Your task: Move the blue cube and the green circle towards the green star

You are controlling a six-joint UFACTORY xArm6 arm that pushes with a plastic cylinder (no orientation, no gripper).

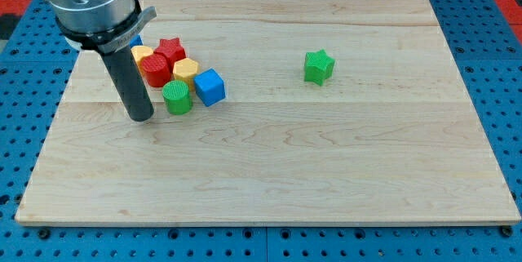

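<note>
Camera view showed my tip, jawless, holding nothing, left of the green circle; pushing risked scattering the blue cube.

Your arm enters at the view's top left as a broad grey metal cylinder housing with a flat flange at its lower edge. Below the flange, the straight dark rod descends nearly upright, leaning slightly toward the view's right as it goes down. My tip is the rod's rounded lower end and sits at the level of the counter. The upper arm links lie outside the view.
</note>
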